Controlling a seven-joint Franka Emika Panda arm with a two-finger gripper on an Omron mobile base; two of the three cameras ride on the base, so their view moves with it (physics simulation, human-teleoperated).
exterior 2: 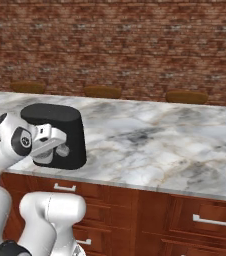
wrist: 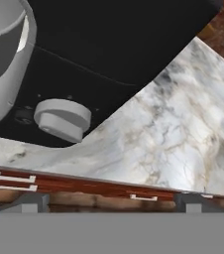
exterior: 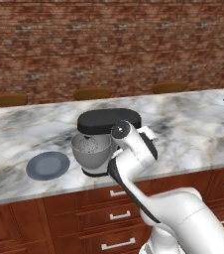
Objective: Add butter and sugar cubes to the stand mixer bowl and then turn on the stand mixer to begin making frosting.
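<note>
One blue-grey plate (exterior: 47,165) on the marble counter (exterior: 193,129), then at its 3 o'clock the stand mixer bowl (exterior: 90,153) seated under the black stand mixer (exterior: 109,120), whose silver knob (wrist: 62,119) sits at 10 o'clock just beyond the spread-fingered gripper (exterior 2: 49,152).

One stand mixer (exterior: 109,130) is counted on the marble worktop (exterior: 193,129), near its front edge. One stand mixer bowl (exterior: 90,151) is seated under the mixer's head. One round silver knob (wrist: 63,119) is seen on the mixer's black side. One blue-grey plate (exterior: 47,165) is counted, to the left of the bowl. Three wooden chair backs (exterior: 92,93) are counted along the far side of the worktop, before the brick wall (exterior: 109,44). One robot arm (exterior: 134,163) is counted.
</note>
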